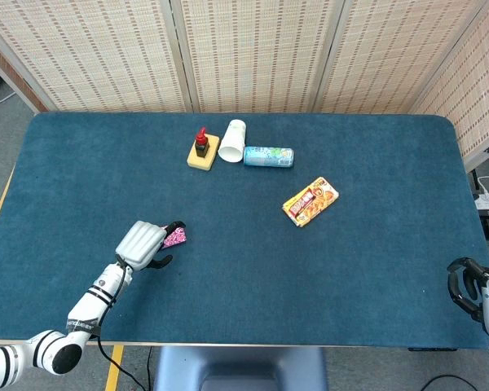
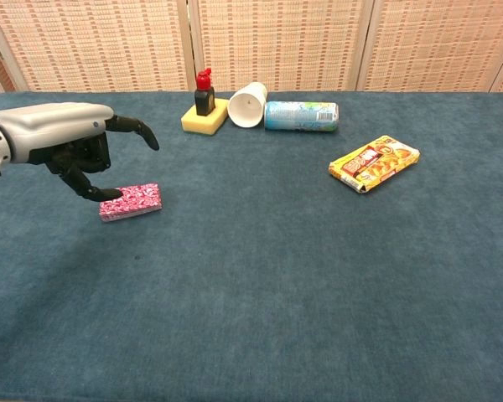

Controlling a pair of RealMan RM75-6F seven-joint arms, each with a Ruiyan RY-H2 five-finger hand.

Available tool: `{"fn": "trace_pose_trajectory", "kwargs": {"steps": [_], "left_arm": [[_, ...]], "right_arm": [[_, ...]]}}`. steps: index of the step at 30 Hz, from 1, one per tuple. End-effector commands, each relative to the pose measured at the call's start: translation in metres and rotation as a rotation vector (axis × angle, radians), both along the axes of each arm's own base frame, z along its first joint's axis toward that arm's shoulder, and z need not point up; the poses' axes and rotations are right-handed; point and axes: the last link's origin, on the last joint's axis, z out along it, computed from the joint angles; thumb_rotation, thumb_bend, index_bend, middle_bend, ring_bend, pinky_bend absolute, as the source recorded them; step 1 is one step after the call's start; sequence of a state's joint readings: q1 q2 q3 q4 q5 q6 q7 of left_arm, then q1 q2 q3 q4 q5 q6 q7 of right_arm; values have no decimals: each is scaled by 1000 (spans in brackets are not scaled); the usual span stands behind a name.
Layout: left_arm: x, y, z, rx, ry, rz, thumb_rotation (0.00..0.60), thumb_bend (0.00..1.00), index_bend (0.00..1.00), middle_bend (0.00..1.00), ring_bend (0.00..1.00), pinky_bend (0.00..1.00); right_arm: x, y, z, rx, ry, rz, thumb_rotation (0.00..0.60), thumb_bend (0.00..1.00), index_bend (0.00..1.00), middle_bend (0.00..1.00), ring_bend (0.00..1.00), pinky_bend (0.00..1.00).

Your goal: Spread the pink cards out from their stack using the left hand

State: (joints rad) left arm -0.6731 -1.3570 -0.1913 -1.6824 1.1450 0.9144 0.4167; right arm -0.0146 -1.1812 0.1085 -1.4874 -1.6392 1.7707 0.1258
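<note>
Chest view, left robot hand palm down, fingertip above pink cards

Woven-pattern folding screen behind blue-carpeted table; grey floor; yellow floor stripe.

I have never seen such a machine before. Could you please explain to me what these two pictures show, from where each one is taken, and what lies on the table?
This is a robot with two arms, each ending in a robot hand. One picture looks down from its head, the other looks forward from its chest.

On the blue table lie a stack of pink cards, a yellow snack packet, a white cup on its side, a can lying down, and a small dark bottle on a yellow sponge.

The left robot hand reaches over the cards, one fingertip at the stack's left end. It holds nothing. The right robot hand waits at the table's edge, fingers curled.
</note>
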Motion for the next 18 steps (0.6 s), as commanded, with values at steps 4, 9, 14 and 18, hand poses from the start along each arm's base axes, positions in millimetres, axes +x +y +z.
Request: {"fn": "trace_pose_trajectory", "kwargs": {"steps": [4, 9, 14, 18], "left_arm": [[32, -4, -13, 9, 13, 73, 600, 318, 108, 1000, 1000, 1000], [51, -7, -16, -57, -66, 25, 600, 318, 110, 1000, 1000, 1000], [49, -8, -24, -127, -133, 14, 600, 317, 97, 1000, 1000, 1000], [48, -5, -34, -97, -92, -7, 600, 318, 99, 1000, 1000, 1000]], "right_arm": [[0, -1, -2, 7, 6, -3, 600, 501, 974, 911, 866, 866], [0, -1, -3, 26, 10, -4, 600, 501, 974, 911, 866, 866], [0, -1, -2, 21, 7, -3, 600, 501, 974, 911, 866, 866], [0, -1, -3, 19, 7, -2, 600, 501, 974, 911, 866, 866]]}}
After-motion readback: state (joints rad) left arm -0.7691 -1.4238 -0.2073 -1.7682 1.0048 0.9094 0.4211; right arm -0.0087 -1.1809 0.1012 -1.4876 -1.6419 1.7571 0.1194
